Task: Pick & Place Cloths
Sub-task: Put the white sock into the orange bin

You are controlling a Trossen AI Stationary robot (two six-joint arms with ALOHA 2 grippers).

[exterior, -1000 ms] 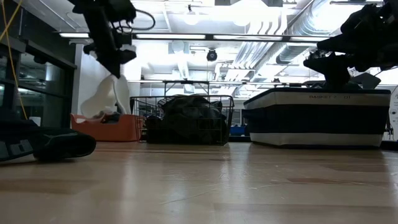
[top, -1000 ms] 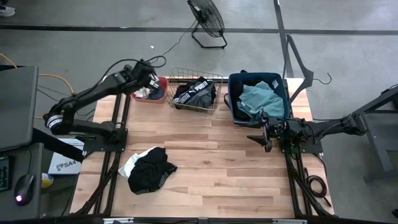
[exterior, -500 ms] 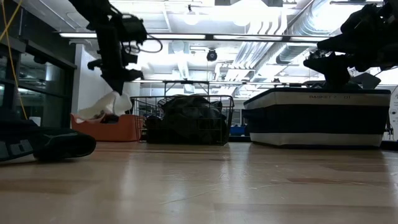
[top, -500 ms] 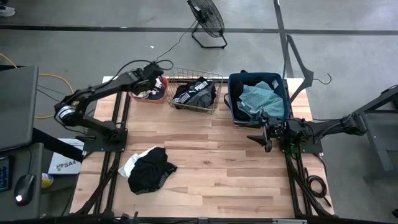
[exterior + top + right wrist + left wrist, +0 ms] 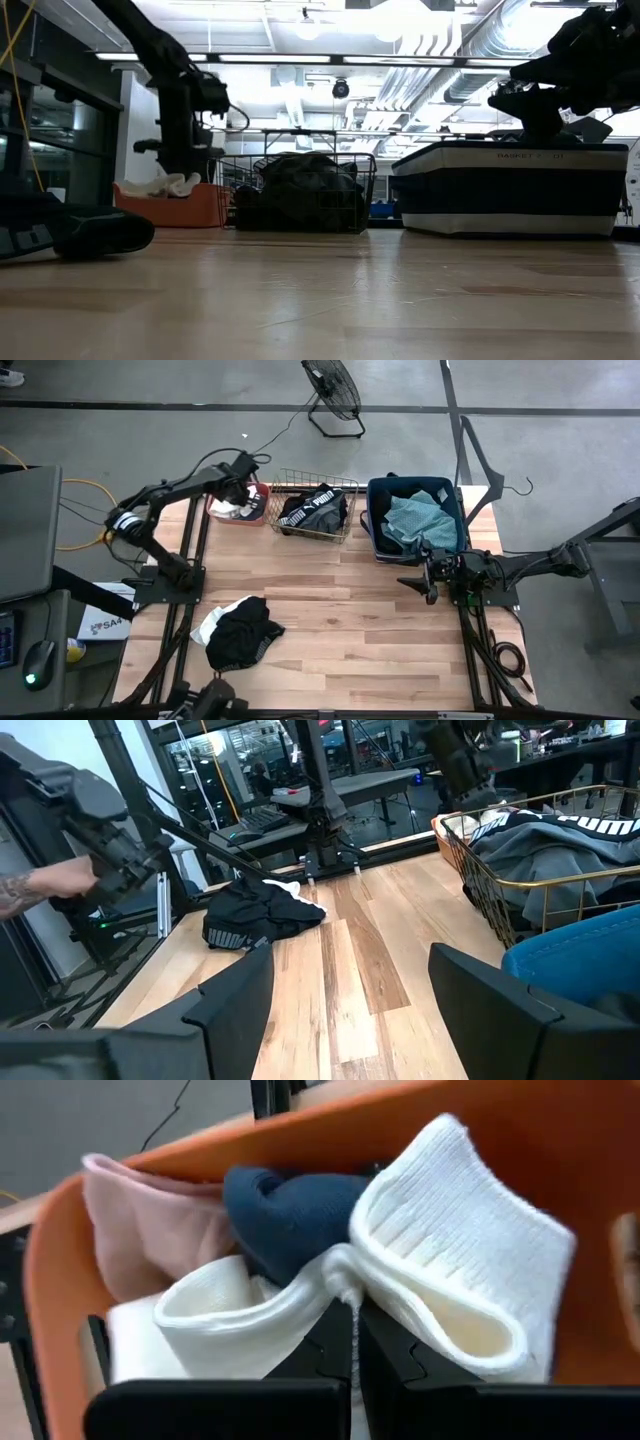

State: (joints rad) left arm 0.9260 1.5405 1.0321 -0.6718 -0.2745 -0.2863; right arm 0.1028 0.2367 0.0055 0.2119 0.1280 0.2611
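Note:
My left gripper [image 5: 238, 497] is down in the coral tub [image 5: 263, 500] at the table's far left, shut on a white ribbed cloth [image 5: 440, 1240]. The cloth lies bunched in the tub [image 5: 500, 1130] beside a pink piece [image 5: 140, 1220] and a dark blue piece [image 5: 285, 1210]. In the low view, the cloth [image 5: 172, 184] shows just over the tub's rim. My right gripper [image 5: 425, 582] hovers open by the near side of the dark blue bin [image 5: 372, 525], which holds a teal cloth [image 5: 415, 518]. A black-and-white pile [image 5: 238, 632] lies on the near left of the table. My left gripper [image 5: 352, 1320] pinches a gathered fold of the white ribbed cloth [image 5: 345, 1275] between its two shut fingers, coming from above and pointing down into the tub. The cloth's two ribbed loops spread to either side of the fingers and rest on the other pieces in the tub.
A wire basket [image 5: 300, 473] with a black garment [image 5: 315, 510] stands between the tub and the bin. The middle of the table is bare wood. A person's hand [image 5: 40, 885] shows at the table's left side in the right wrist view. A fan [image 5: 335, 395] stands on the floor beyond.
My left gripper has gone down into the coral tub with the white cloth, staying shut on it. The cloth hung long below the fingers a second ago and now lies bunched inside the tub.

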